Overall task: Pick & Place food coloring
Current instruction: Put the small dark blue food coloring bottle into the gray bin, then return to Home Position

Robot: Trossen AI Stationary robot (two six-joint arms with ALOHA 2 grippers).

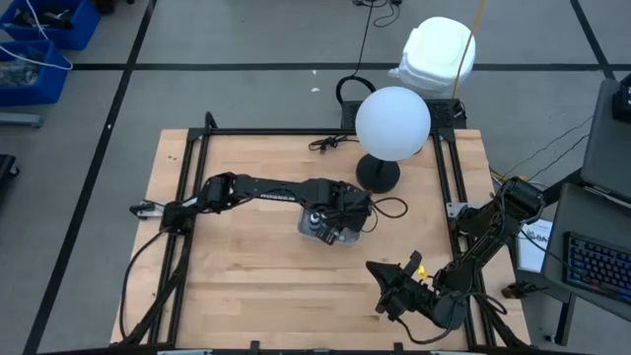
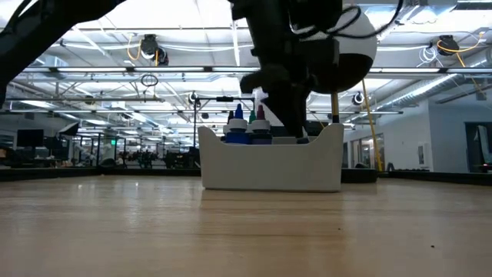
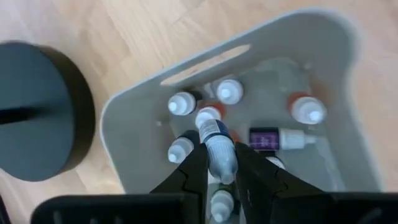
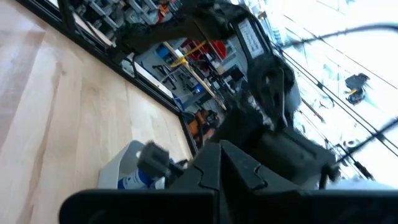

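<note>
Pinching one dropper bottle over the tray at mid-bench, the left claw appears mid-placement, needing a controlled release next.

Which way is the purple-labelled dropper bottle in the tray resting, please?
Tipped: the purple-labelled bottle lies on its side in the tray.

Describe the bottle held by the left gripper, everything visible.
A small dropper bottle with a blue body and white cap sits clamped between the left gripper fingers, over the pale plastic tray. It points along the fingers toward the white-capped bottles below. Whether it touches them is unclear.
</note>
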